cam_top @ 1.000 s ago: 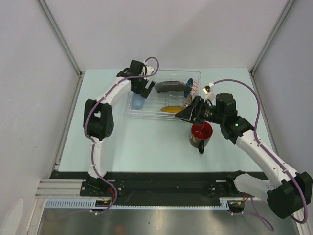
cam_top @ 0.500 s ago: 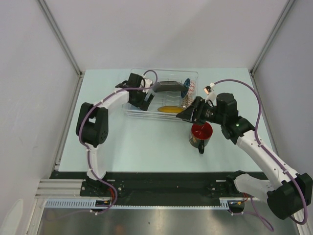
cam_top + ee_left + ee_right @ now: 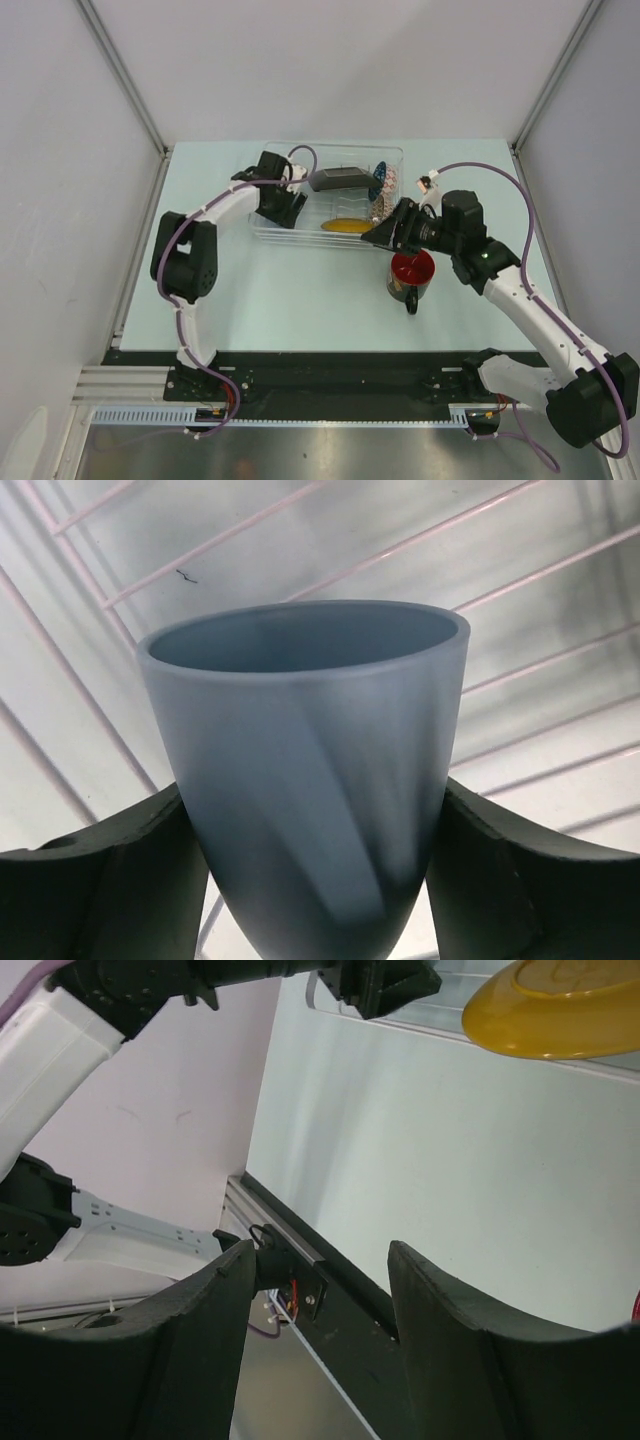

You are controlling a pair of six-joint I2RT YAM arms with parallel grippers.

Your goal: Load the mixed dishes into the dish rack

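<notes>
Left wrist view: a grey-blue cup is clamped by the left gripper over the dish rack ribs; toppling is risked if released tilted. The right gripper is spread wide beside the unloaded mug.

Left end of dish rack is taken: left gripper is inside it, clamped on blue-grey cup. Mid-rack has dark square plate at the back and yellow plate against the front wall, with a narrow gap between. Mosaic bowl stands on edge at the right end. Right gripper, fingers apart, crowds the rack's front right corner, mug just beside it. Table in front of the rack is open between the arms.
</notes>
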